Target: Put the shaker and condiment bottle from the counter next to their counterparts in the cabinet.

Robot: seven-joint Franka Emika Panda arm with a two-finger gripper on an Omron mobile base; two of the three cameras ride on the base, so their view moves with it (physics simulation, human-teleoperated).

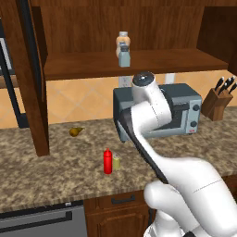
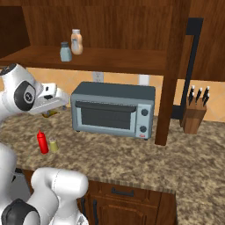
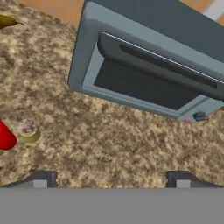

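Claw (image 3: 111,179) spread wide, empty, over worktop (image 3: 109,144). Left edge of frame: condiment bottle (image 3: 5,136) touching, or nearly, shaker (image 3: 29,132). Probably light, rigid, slick and tippy; best pinched mid-body, shaker first.

On my counter (image 1: 55,171) stand the red condiment bottle (image 1: 108,161) and, just beside it at its three o'clock, the small shaker (image 1: 116,161). At their one o'clock sits a grey toaster oven (image 1: 178,113), at ten o'clock a yellow-brown pear-like fruit (image 1: 76,131), and far off at three o'clock a knife block (image 1: 216,102). On my cabinet (image 1: 152,28) shelf, the grey-blue shaker (image 1: 123,56) stands before the tan bottle (image 1: 122,40).
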